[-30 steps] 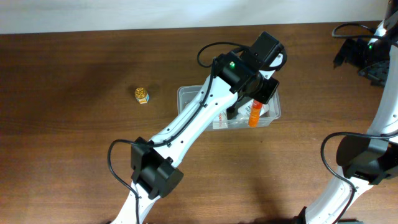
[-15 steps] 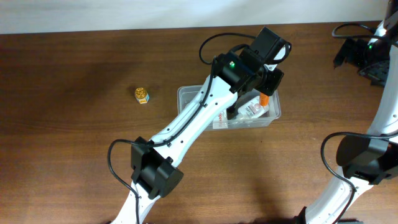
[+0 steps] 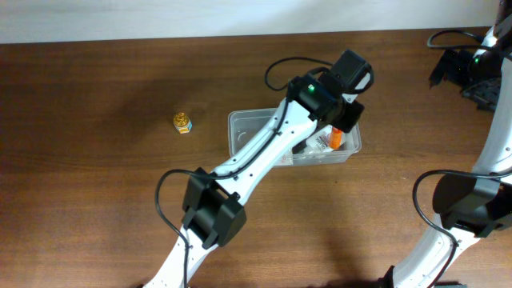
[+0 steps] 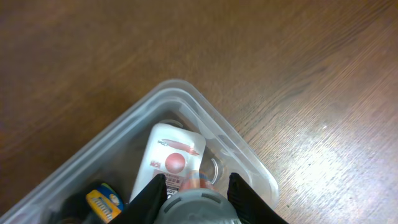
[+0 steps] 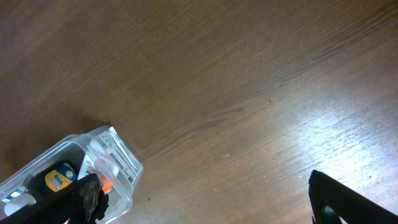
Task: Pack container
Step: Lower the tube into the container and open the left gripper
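Reaching across the table (image 3: 96, 184), L arm ends over the right end of the container (image 3: 244, 132), which sits mid-table, slightly right of centre. L gripper (image 4: 196, 180) is above the tub at that end. Its fingers (image 4: 152, 193) sit against both sides of a grey-capped bottle (image 4: 194, 206), pinching it. The bottle's orange body shows in overhead view just under the wrist, by the tub's right wall.

Wrist cam: a white bottle w/ red dot label (image 4: 173, 157) lies flat on the tub floor just ahead of the fingers, pointing into the rounded corner. A small blue/yellow item (image 4: 102, 202) lies beside it, deeper in the tub; can't read what it is.

A labelled white box (image 5: 117, 155) lies inside the tub against the end wall, seen through the clear plastic.

A small yellow-topped jar (image 3: 182, 122) stands alone on the table, left of the container and well apart from it.

R gripper (image 3: 466, 74) is parked at the far right table edge, away from everything. Only a dark sliver of it shows in its own cam, but its fingers are spread wide.
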Robot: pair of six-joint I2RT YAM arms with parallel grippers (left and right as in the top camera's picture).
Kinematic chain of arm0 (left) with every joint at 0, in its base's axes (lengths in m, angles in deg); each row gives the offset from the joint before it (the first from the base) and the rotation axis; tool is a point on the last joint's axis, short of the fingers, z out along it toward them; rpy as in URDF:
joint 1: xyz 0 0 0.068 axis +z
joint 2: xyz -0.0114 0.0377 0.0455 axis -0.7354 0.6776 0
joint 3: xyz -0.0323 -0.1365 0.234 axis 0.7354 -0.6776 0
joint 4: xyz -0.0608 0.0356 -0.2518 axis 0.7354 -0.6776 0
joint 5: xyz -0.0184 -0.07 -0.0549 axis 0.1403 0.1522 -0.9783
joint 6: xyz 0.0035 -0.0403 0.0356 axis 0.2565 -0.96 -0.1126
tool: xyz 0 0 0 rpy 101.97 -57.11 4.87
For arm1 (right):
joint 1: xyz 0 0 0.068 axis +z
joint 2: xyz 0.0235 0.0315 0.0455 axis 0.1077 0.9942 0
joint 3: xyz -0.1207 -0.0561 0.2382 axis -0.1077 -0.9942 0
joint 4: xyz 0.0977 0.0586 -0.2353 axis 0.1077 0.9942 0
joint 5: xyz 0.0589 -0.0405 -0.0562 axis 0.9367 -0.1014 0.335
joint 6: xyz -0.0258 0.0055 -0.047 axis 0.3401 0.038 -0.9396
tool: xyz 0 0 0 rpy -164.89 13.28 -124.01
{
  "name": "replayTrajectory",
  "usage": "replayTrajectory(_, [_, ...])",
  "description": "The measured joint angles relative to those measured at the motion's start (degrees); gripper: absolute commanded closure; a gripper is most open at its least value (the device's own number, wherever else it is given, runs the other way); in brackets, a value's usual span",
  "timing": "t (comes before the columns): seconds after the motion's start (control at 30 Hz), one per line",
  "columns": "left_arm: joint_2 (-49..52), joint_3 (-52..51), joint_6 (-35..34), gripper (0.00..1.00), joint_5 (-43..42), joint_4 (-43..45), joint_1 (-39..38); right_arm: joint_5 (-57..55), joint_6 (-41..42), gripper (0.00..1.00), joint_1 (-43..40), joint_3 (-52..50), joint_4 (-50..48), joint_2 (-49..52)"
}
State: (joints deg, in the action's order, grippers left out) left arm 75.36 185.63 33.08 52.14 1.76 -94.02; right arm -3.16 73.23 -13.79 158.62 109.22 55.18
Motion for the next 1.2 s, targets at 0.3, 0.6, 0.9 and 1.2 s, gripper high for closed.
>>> replayTrajectory(0.3, [1.86, 0.00, 0.00, 0.67, 0.00, -0.17, -1.53, 0.00, 0.00, 0.02, 0.00, 0.00, 0.00, 0.00])
replayTrajectory(0.6, [2.36, -0.02, 0.00, 0.67, 0.00, -0.17, -2.95, 0.00, -0.02, 0.01, 0.00, 0.00, 0.00, 0.00])
replayTrajectory(0.9, [4.26, 0.00, 0.00, 0.67, 0.02, -0.17, -3.04, 0.00, -0.04, 0.02, 0.00, 0.00, 0.00, 0.00])
replayTrajectory(1.2, [5.40, 0.00, -0.22, 0.46, 0.04, -0.63, -3.04, 0.00, 0.00, 0.02, 0.00, 0.00, 0.00, 0.00])
